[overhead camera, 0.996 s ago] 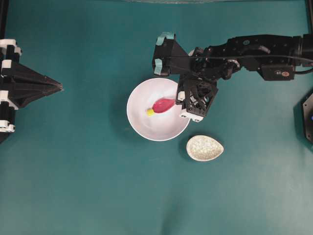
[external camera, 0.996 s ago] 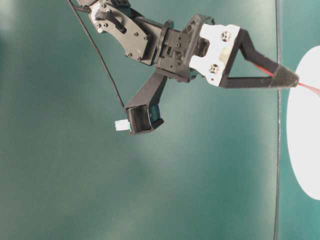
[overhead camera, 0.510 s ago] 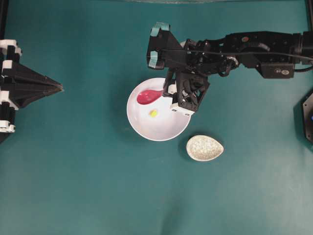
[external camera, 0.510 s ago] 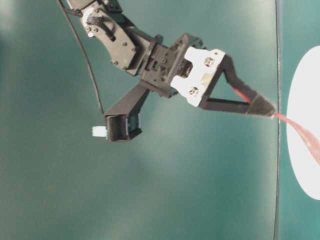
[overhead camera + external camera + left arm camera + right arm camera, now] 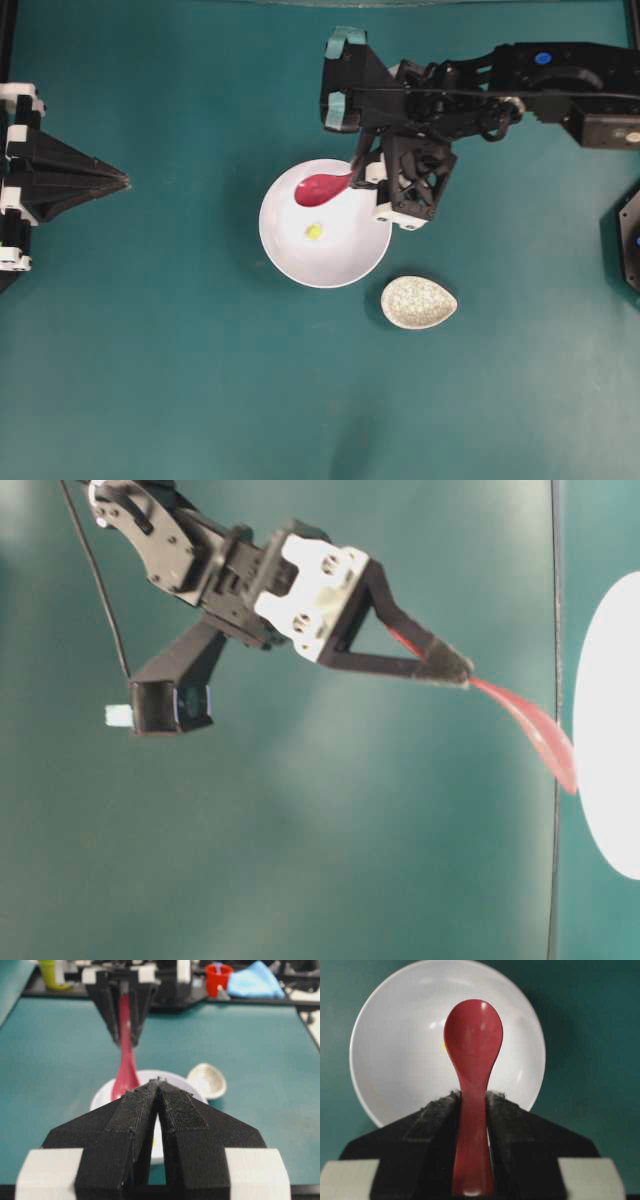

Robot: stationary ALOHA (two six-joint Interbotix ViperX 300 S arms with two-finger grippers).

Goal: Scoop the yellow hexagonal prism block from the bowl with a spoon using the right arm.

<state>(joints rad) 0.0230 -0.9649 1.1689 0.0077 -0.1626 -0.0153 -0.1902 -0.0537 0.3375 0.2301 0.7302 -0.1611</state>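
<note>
The yellow hexagonal prism block (image 5: 314, 231) lies loose near the middle of the white bowl (image 5: 340, 262). My right gripper (image 5: 364, 171) is shut on the handle of the red-pink spoon (image 5: 320, 189). The spoon's empty head hangs over the bowl's far part, apart from the block. In the right wrist view the spoon (image 5: 473, 1035) stands between the pads (image 5: 440, 1110), and only a sliver of the block (image 5: 443, 1046) shows beside it. From table level the spoon (image 5: 530, 728) slants down toward the bowl (image 5: 610, 740). My left gripper (image 5: 122, 181) rests shut at the left edge, holding nothing.
A speckled beige spoon rest (image 5: 418, 302) sits just right of the bowl's near side. Beyond the mat, the left wrist view shows a red cup (image 5: 219, 975) and a blue cloth (image 5: 257, 980). A black fixture (image 5: 630, 240) stands at the right edge.
The spoon's head was against the block a second ago; it rose and swung to the bowl's far side, empty. The block stayed in the bowl. The left arm has not moved.
</note>
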